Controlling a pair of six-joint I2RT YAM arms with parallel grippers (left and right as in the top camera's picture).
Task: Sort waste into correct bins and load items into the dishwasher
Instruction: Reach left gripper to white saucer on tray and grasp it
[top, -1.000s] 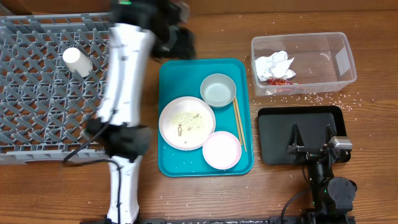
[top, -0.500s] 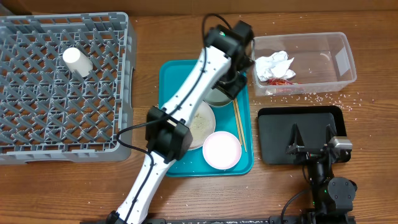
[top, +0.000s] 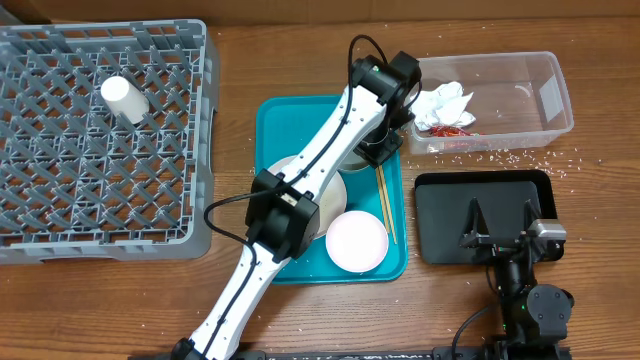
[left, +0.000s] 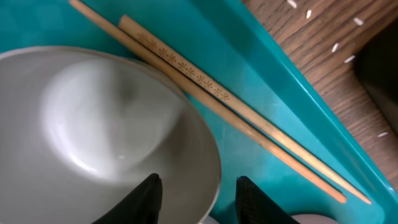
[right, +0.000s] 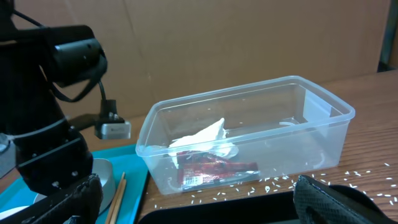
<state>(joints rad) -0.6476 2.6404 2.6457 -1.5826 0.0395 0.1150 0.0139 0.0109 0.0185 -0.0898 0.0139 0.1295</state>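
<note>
My left gripper (top: 384, 150) is open at the grey bowl (left: 106, 118) on the teal tray; one finger is inside the bowl and one outside its rim (left: 202, 199). In the overhead view my arm covers most of the bowl. Wooden chopsticks (top: 385, 205) lie just right of it, also in the left wrist view (left: 205, 87). A white plate (top: 300, 185) with crumbs and a pinkish-white bowl (top: 356, 242) share the tray. The clear tub (top: 500, 75) holds the napkin (top: 441, 102) and red wrapper (top: 452, 128). My right gripper (top: 500, 235) is open and empty over the black tray (top: 450, 205).
The grey dish rack (top: 60, 200) at the left holds a small white cup (top: 123, 98) standing upside down. The teal tray (top: 290, 265) sits mid-table. Rice grains (top: 500, 158) are scattered on the wood between the tub and the black tray, also in the right wrist view (right: 273, 182).
My left arm has swung right from over the dish rack, across the teal tray, and come down at the grey bowl's rim. The right arm has not moved.
</note>
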